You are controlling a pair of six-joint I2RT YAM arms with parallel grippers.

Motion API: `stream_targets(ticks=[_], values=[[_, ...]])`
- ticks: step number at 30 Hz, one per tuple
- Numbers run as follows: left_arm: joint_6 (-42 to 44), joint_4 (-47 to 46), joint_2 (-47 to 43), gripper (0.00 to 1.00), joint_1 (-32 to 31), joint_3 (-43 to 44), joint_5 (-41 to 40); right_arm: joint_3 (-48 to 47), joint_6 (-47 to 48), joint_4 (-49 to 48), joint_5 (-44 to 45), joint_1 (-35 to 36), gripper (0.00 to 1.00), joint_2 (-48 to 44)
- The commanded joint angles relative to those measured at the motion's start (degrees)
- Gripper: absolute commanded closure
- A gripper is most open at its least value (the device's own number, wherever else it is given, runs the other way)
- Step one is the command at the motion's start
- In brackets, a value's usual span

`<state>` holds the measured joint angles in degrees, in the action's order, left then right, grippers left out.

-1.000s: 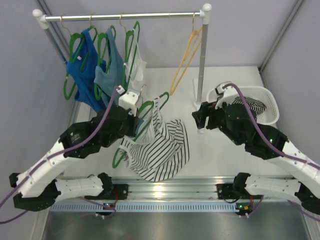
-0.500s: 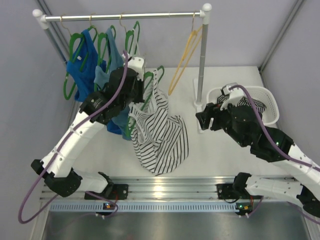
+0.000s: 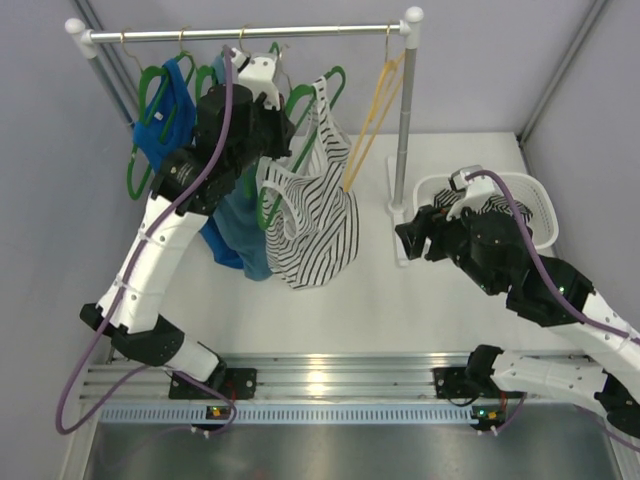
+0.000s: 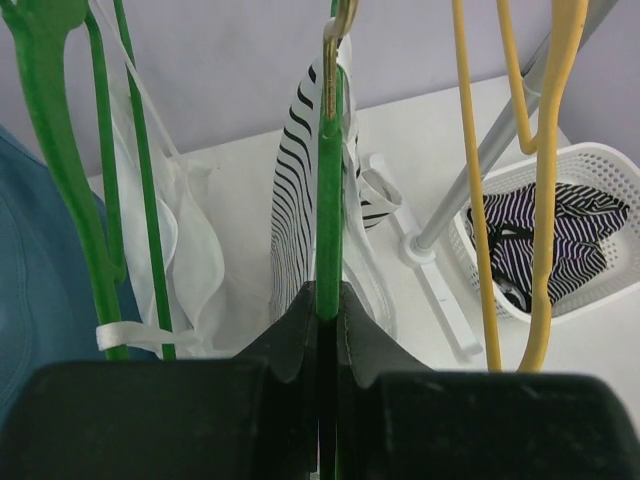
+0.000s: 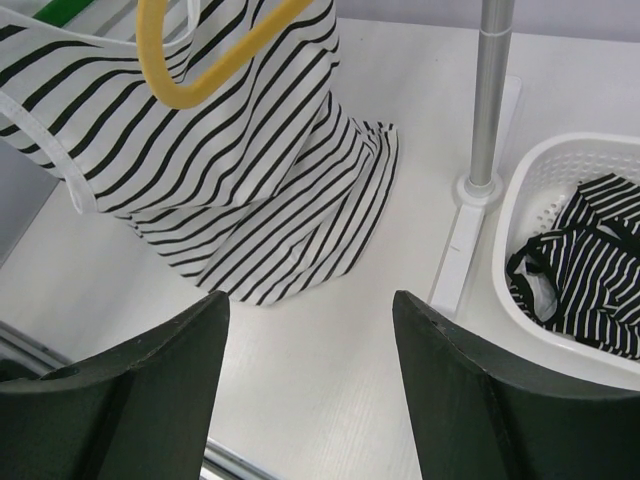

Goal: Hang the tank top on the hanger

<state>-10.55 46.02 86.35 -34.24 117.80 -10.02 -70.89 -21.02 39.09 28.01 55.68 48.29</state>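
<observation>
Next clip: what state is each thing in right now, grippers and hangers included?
Striped white tank top: hanging on the thin green hanger.
Thin green hanger: held up near the metal rail.
Left gripper: shut on the hanger.
Right gripper: open, empty.
Yellow hanger: on the rail, bare.
White plastic basket: holds a dark striped garment.

Pincer (image 5: 308, 300) agape; tank top (image 5: 230, 150) hanging; basket (image 5: 525, 200) holds dark striped garment (image 5: 590, 265).

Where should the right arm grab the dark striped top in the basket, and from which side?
Pinch the bunched folds near the middle of the dark top, coming straight down from above. It lies crumpled inside the basket, whose walls block any sideways approach.
</observation>
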Motion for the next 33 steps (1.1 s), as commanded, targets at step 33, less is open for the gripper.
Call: stream_targets(ticks=[33], values=[[0.17, -8.67, 6.21, 0.61, 8.05, 7.62, 7.65, 0.67, -1.4, -0.42, -2.17, -1.1, 0.31, -0.83]])
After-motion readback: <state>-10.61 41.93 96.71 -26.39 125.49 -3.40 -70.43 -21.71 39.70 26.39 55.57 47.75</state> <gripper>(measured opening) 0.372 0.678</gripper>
